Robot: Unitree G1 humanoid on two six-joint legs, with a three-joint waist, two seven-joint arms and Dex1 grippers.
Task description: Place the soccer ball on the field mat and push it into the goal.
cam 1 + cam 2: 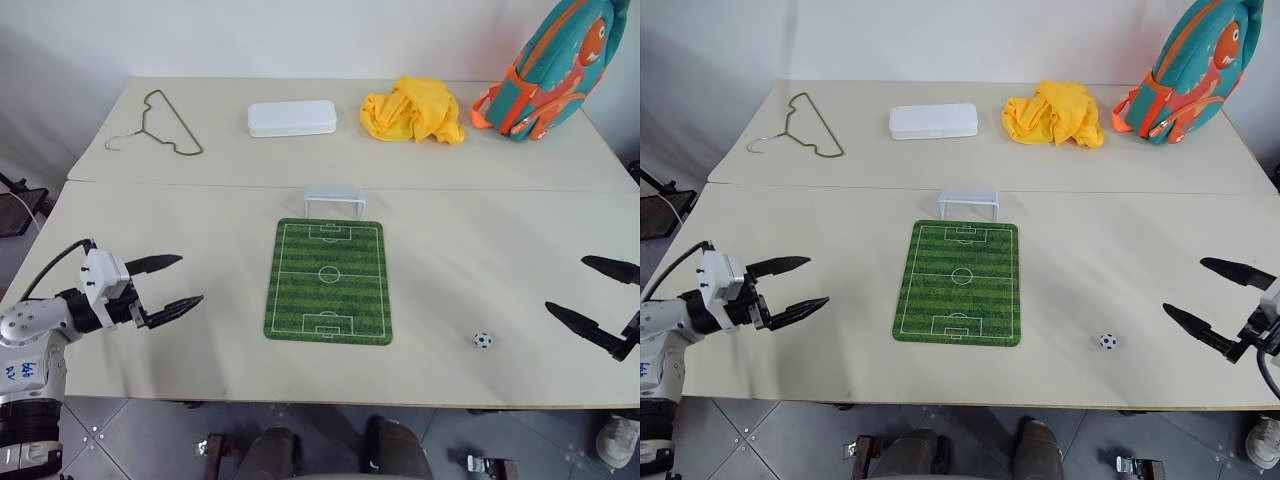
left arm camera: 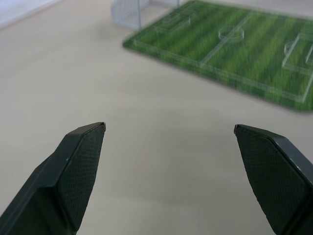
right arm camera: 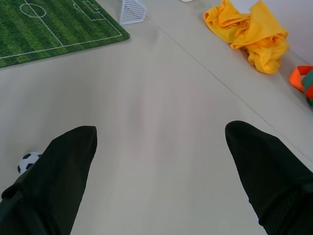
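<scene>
Resting on bare counter [image 1: 450,290], tiny black-and-white soccer ball [image 1: 483,340] sits right of green striped field mat [image 1: 328,281], near right tool [image 1: 596,298]. Both tools, left tool [image 1: 167,285] included, apart, empty. Small white goal frame [image 1: 335,199] at mat's far edge. Pickup, placement, push pending.

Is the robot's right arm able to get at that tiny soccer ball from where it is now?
Probably yes. The right gripper is open, and only bare table lies between it and the soccer ball.
</scene>
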